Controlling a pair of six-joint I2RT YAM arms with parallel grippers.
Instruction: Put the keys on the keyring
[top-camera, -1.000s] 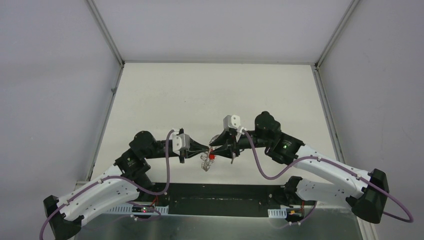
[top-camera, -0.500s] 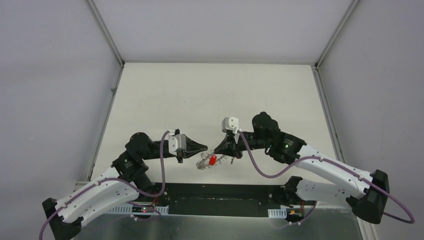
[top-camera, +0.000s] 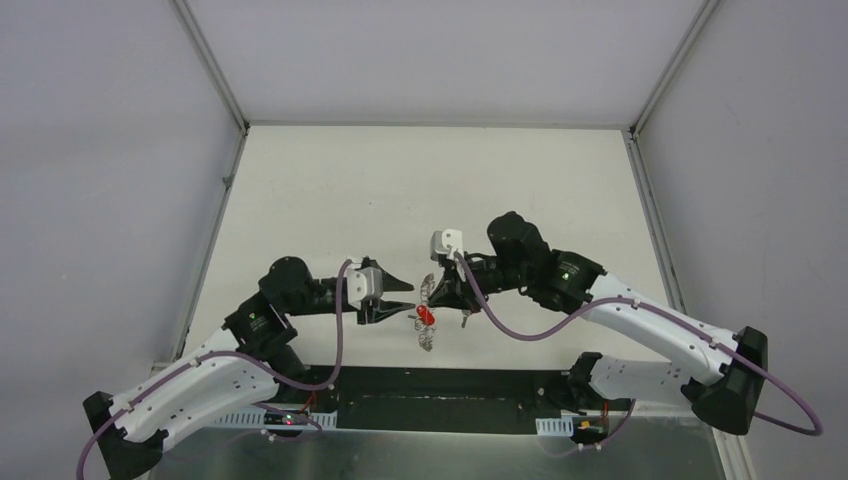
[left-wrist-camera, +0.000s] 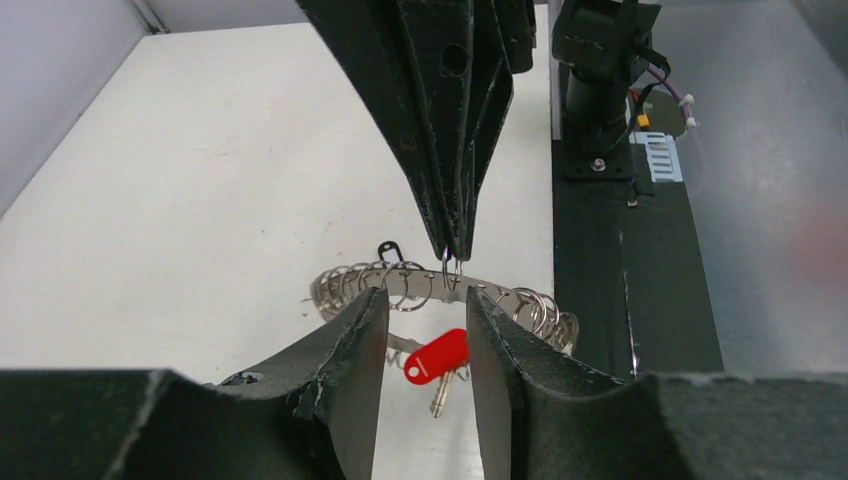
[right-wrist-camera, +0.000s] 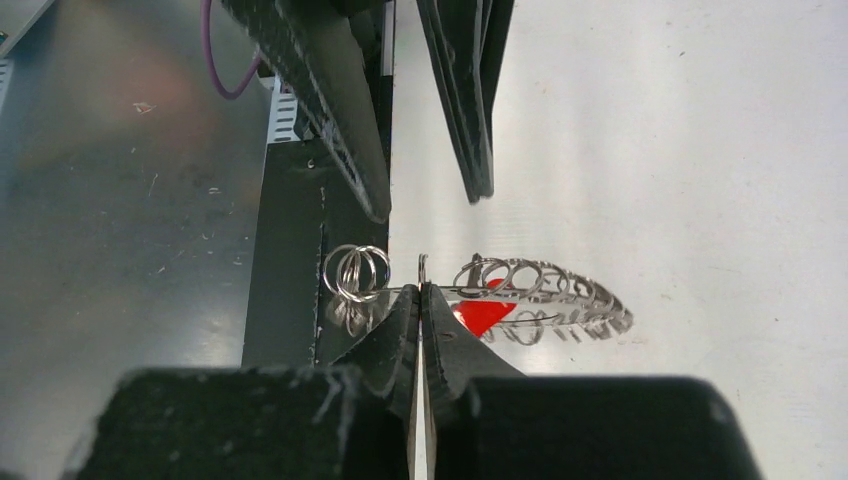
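— White table (top-camera: 330, 190), grey walls, a black base plate (top-camera: 440, 385) along the near edge. Anything in the way?
— Only the right gripper (right-wrist-camera: 421, 288), pinched tight on one wire loop of the keyring (right-wrist-camera: 545, 282). It sits right before the left gripper (left-wrist-camera: 427, 305), whose fingers stand apart, holding nothing.
— The keys (left-wrist-camera: 437, 356)?
— One red-headed, one silver, hanging just under that loop-fringed silvery ring, between both grippers.

The keys (left-wrist-camera: 437, 356) have a bright red head and a small silver blade. The keyring (left-wrist-camera: 520, 300) is silvery-grey, its wire loops glinting pale. The left gripper (left-wrist-camera: 427, 300) and the right gripper (right-wrist-camera: 421, 295) are matt black. The bench (top-camera: 430, 190) is plain off-white. The left arm (top-camera: 200, 380) and the right arm (top-camera: 660, 325) are white with black joints, and each trails a purple cable (top-camera: 520, 338). A small green light (top-camera: 563, 277) glows on the right arm.
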